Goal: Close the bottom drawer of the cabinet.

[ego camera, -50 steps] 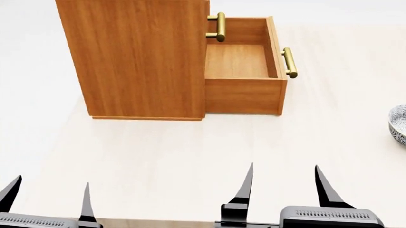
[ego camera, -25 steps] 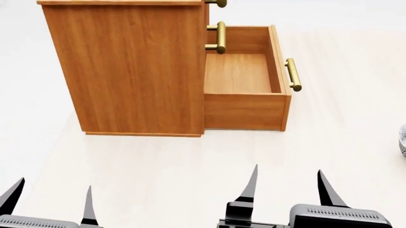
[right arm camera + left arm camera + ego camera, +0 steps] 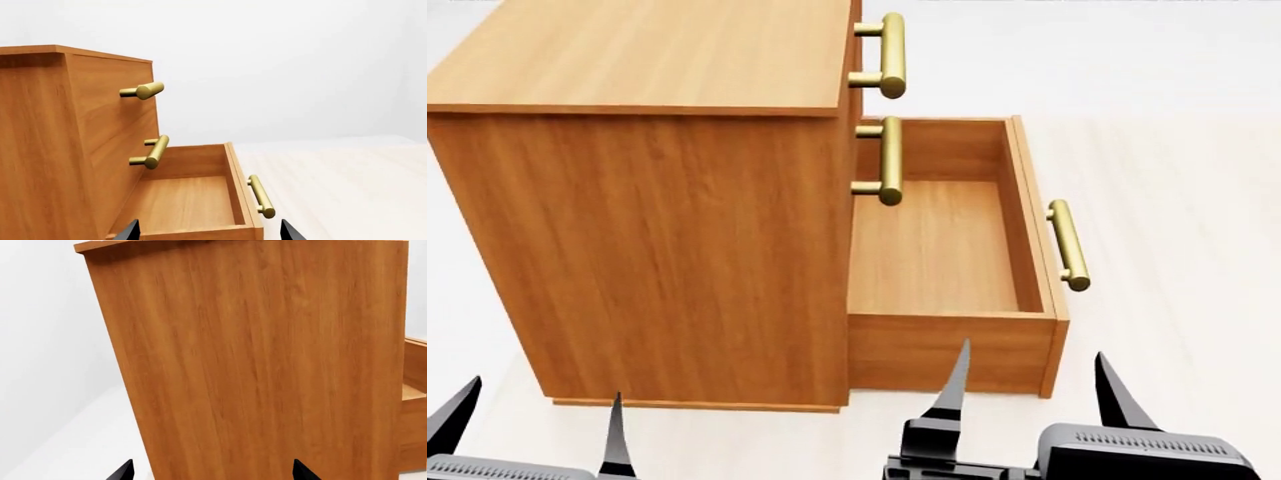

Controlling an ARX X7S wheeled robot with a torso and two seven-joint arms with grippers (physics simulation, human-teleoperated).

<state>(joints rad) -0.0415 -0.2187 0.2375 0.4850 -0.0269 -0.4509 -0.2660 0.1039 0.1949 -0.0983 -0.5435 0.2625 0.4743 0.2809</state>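
Left gripper (image 3: 531, 425): sitting at the lower left of the head view, its two black fingers spread apart and pinching nothing; in its wrist view only the fingertips are showing, facing the cabinet's plain side panel.

Cabinet (image 3: 667, 240): filling the left and centre of the head view, standing on the pale floor (image 3: 1188, 150), its drawer fronts facing right; the two upper drawers are sitting flush, their brass handles sticking out at upper centre.

Drawer (image 3: 941, 250): lying centre-right in the head view, pulled well out from the cabinet's base and showing an empty wooden floor; in the right wrist view it is occupying the lower middle.

Handle (image 3: 1069, 245): running along the drawer's front panel at the right of the head view, a brass bar on two posts.

Right gripper (image 3: 1032, 400): resting at the lower right of the head view, fingers parted and empty, just short of the drawer's near side wall.

Handling: the drawer is looking rigid and light, likely sliding straight on its runners; the smooth brass bar may be slippery to pinch, so a flat push on the front panel near the handle's middle is looking the safer contact, keeping the box from skewing.
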